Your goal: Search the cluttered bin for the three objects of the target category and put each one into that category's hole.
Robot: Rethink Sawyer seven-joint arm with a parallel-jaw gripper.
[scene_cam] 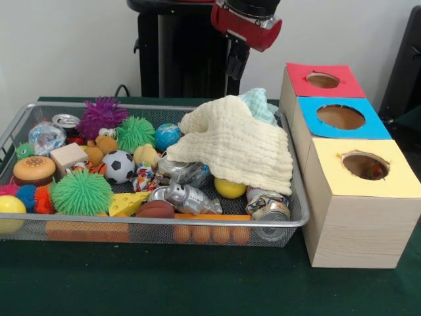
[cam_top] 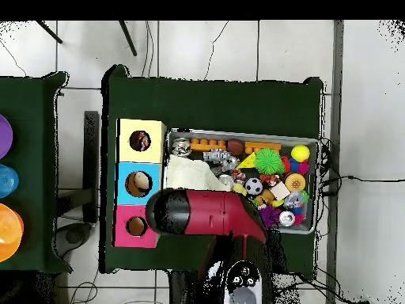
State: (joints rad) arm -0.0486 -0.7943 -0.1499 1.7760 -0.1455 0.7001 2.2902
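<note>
The wire-mesh bin (scene_cam: 20, 125) holds mixed toys; in the overhead view it (cam_top: 318, 186) lies right of the boxes. One printed white fabric bundle (scene_cam: 143, 178) lies beside a soccer ball (scene_cam: 119, 166). Other bundles are hidden. A cream cloth (scene_cam: 233, 148) covers the bin's right part, over a mint-green cloth (scene_cam: 261, 104). The yellow-topped box's hole (scene_cam: 364, 164) shows something coloured inside; it also shows in the overhead view (cam_top: 141, 141). My gripper (scene_cam: 236, 61) hangs empty-looking above the bin's far rim, behind the cloths. In the overhead view the red arm (cam_top: 213, 214) hides it.
A blue-topped box (scene_cam: 342, 118) and a red-topped box (scene_cam: 322, 80) stand behind the yellow one. The bin holds spiky balls (scene_cam: 81, 192), a yellow ball (scene_cam: 230, 188), cans (scene_cam: 268, 205), a toy burger (scene_cam: 34, 169) and a cheese wedge (scene_cam: 127, 204). The robot pedestal (scene_cam: 177, 56) stands behind.
</note>
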